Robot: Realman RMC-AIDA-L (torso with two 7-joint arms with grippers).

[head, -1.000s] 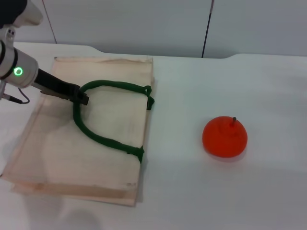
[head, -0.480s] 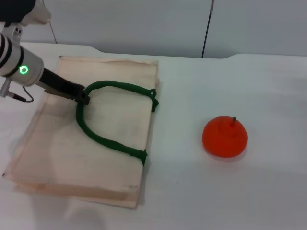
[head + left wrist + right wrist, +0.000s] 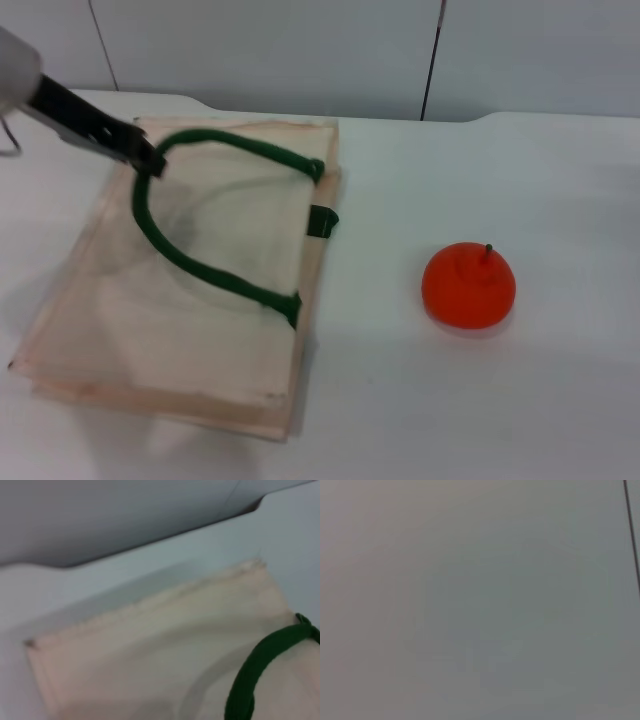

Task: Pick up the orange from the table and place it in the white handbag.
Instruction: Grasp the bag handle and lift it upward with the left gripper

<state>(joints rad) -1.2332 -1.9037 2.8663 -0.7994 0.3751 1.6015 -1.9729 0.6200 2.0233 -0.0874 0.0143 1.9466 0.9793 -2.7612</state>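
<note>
The white handbag [image 3: 190, 300] lies flat on the left half of the table [image 3: 480, 400]. My left gripper [image 3: 150, 162] is shut on the bag's upper green handle [image 3: 250, 148] and holds it lifted, raising the top cloth layer. The lower part of the handle [image 3: 200, 265] curves across the bag. The left wrist view shows the cream cloth [image 3: 150, 670] and a piece of the green handle [image 3: 260, 665]. The orange [image 3: 468, 284] sits on the table to the right of the bag, untouched. My right gripper is out of view.
A grey wall with a dark vertical seam [image 3: 432, 60] stands behind the table. Bare tabletop lies around the orange and in front of the bag. The right wrist view shows only a plain grey surface.
My left gripper has pulled the green handle up and toward the far left. The bag's top layer has lifted and the bag has shifted slightly. The orange has not moved.
</note>
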